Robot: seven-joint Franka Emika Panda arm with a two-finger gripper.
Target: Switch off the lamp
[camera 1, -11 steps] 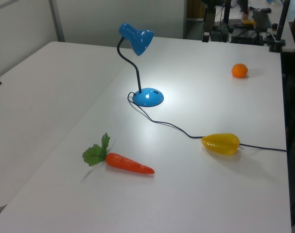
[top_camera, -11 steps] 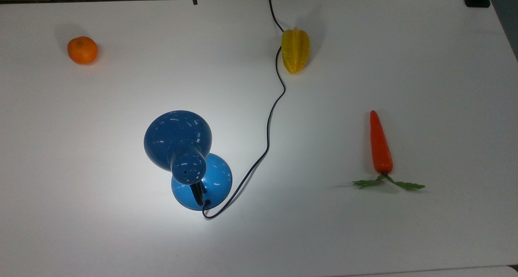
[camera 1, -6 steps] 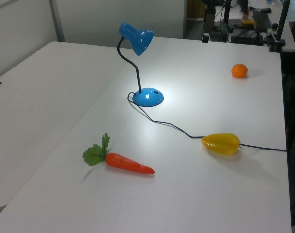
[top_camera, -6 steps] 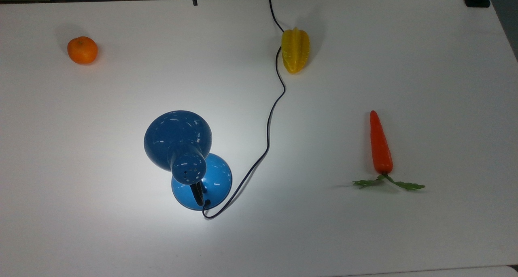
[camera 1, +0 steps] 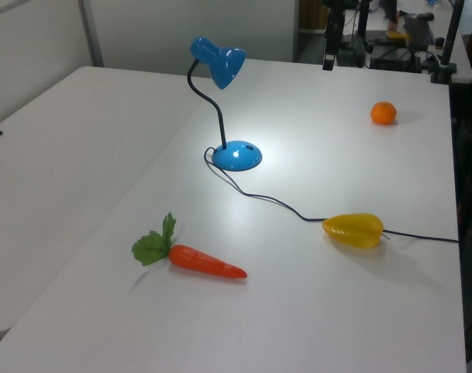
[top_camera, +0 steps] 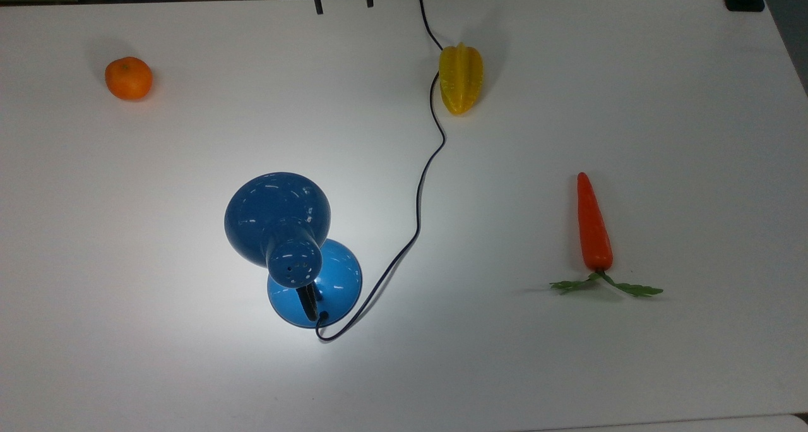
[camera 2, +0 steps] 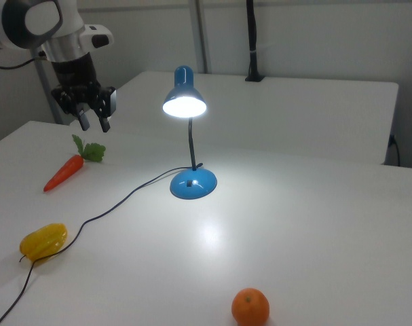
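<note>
Right view: lamp is lit, shade glowing, standing mid-table with a bright pool around its blue base; gripper hangs up at the right view's far left, well apart from the lamp, fingers spread with nothing between them. Top view: both fingertips poke in at the far edge, cord snakes from the base past the yellow starfruit and touches it. Orange sits at the top view's far left, carrot at the top view's right, both well clear of the lamp.
</note>
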